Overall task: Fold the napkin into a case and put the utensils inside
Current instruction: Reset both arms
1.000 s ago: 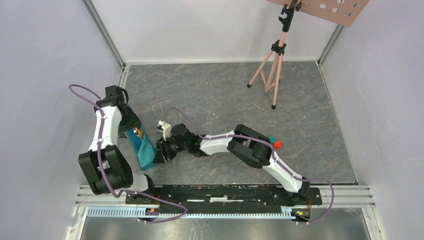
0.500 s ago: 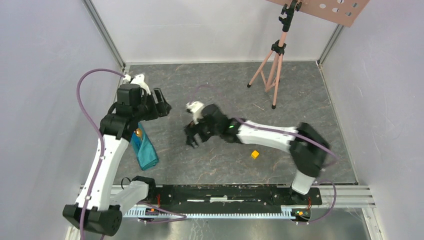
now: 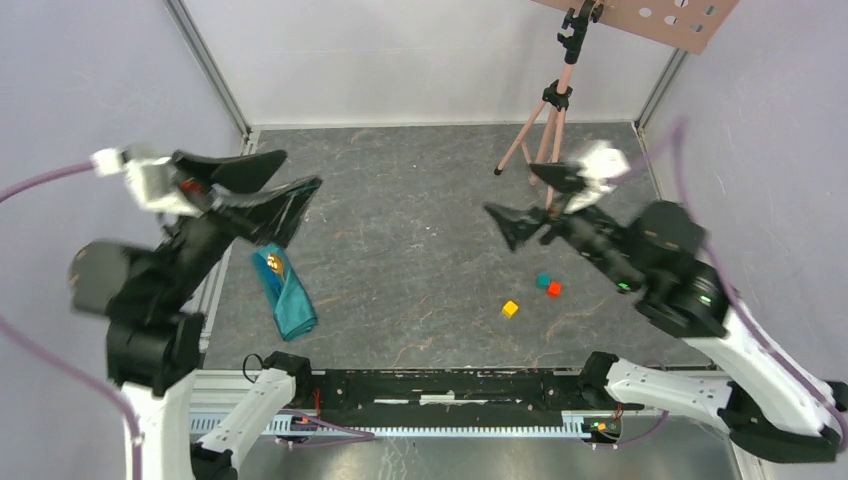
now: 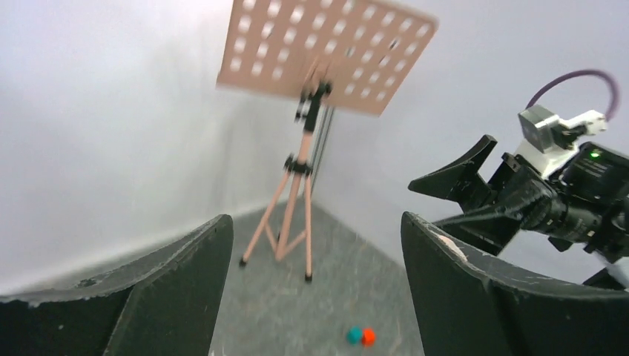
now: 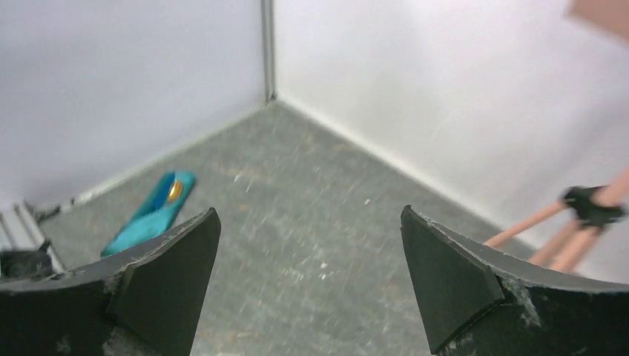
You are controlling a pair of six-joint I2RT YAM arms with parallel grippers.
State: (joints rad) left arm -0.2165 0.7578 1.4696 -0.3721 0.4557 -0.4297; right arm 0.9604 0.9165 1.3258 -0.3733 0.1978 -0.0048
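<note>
The napkin [image 3: 288, 298] lies on the floor at the left as a narrow teal case, and the right wrist view shows it far off at the left [image 5: 146, 216]. From its far end a gold spoon [image 3: 275, 264] [image 5: 174, 190] peeks out; no other utensil shows. My left gripper [image 3: 300, 170] is raised high above and beyond the case, open and empty, pointing across the floor [image 4: 317, 222]. My right gripper [image 3: 508, 190] hangs high at the right, also open and empty [image 5: 310, 215], facing the left one.
A pink tripod [image 3: 545, 140] [image 4: 297, 185] carrying a perforated board [image 3: 640, 15] stands at the back right. Yellow [image 3: 510, 309], teal [image 3: 543, 281] and red [image 3: 554, 289] cubes lie right of centre. Walls close in on three sides.
Both arms have left the napkin case and swung up and apart, the left toward the back, the right to the right. Their jaws have widened. The case has not moved.
</note>
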